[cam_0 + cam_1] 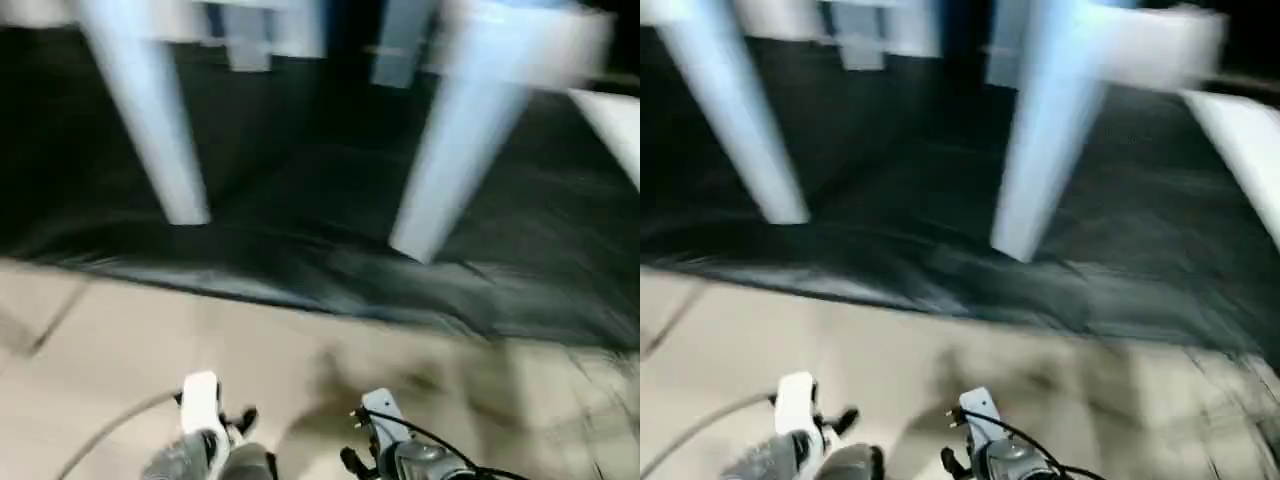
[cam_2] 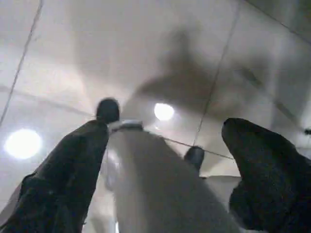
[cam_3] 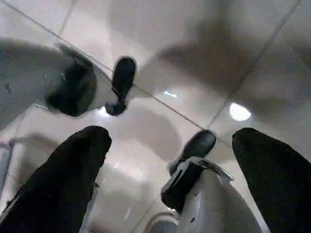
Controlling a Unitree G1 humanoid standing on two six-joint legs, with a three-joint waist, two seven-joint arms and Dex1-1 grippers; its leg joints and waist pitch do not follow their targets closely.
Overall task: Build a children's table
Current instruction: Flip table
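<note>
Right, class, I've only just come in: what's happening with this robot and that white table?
The white plastic children's table stands on its long tapered round legs on the black sheet-covered workbench. Nothing is being handled: the left gripper and the right gripper are both open and empty, held low over the pale tiled floor in front of the workbench.

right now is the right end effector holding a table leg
No, the right end effector is open over bare floor tile, with nothing between its fingers.
</note>
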